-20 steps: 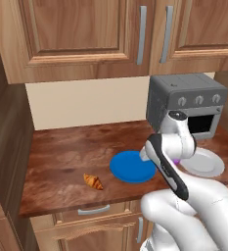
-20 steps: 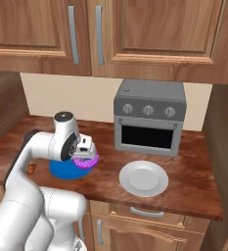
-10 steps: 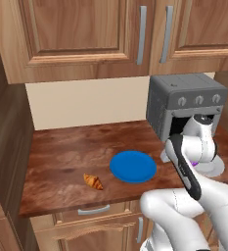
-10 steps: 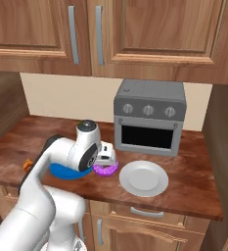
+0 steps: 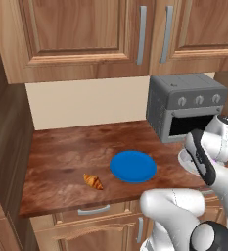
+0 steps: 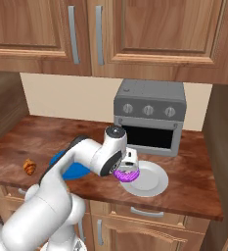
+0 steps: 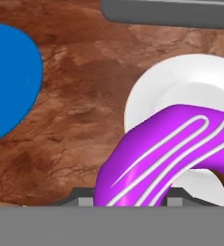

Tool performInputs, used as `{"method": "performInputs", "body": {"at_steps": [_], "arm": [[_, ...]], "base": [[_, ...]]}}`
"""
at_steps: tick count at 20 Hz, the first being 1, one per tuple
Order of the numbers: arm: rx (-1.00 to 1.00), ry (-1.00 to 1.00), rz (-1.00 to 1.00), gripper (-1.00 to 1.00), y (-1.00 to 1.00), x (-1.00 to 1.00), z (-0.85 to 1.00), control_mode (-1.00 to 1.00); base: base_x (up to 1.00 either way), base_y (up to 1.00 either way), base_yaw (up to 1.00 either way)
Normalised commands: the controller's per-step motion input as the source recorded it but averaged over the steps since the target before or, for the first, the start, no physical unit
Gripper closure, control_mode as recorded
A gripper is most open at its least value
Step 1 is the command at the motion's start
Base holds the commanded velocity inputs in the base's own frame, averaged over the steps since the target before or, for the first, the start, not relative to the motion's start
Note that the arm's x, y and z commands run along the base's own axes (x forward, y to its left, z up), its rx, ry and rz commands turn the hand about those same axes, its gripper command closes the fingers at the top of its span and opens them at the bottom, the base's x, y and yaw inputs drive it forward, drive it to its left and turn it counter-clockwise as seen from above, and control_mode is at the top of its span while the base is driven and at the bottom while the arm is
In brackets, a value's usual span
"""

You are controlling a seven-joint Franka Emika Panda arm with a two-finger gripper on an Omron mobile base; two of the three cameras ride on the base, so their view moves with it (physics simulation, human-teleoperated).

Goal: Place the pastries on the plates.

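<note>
The gripper (image 6: 126,169) is clamping the purple donut (image 6: 126,173) and hanging it over the left edge of the white plate (image 6: 152,182), which is sitting bare before the toaster oven (image 6: 149,116). The blue plate (image 5: 133,166) is lying bare too, while the croissant (image 5: 92,181) is resting on the counter (image 5: 61,157) near its left.

Base views flank arm, sharing counter (image 5: 61,157); hand view close above it

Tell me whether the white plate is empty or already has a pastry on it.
Empty: the white plate is bare, and the donut hangs in the gripper over its near edge.
</note>
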Motion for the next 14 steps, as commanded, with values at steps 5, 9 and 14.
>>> {"method": "performInputs", "body": {"at_steps": [5,9,14], "arm": [[0.01,-0.02,0.0,1.0,-0.36,0.25,0.0,-1.0],[0.04,0.0,0.0,1.0,-0.53,0.18,-0.04,-1.0],[0.03,0.0,0.01,1.0,-0.32,0.21,-0.2,-1.0]], "base": [[0.0,0.0,0.0],[0.0,0.0,0.0],[0.0,0.0,0.0]]}}
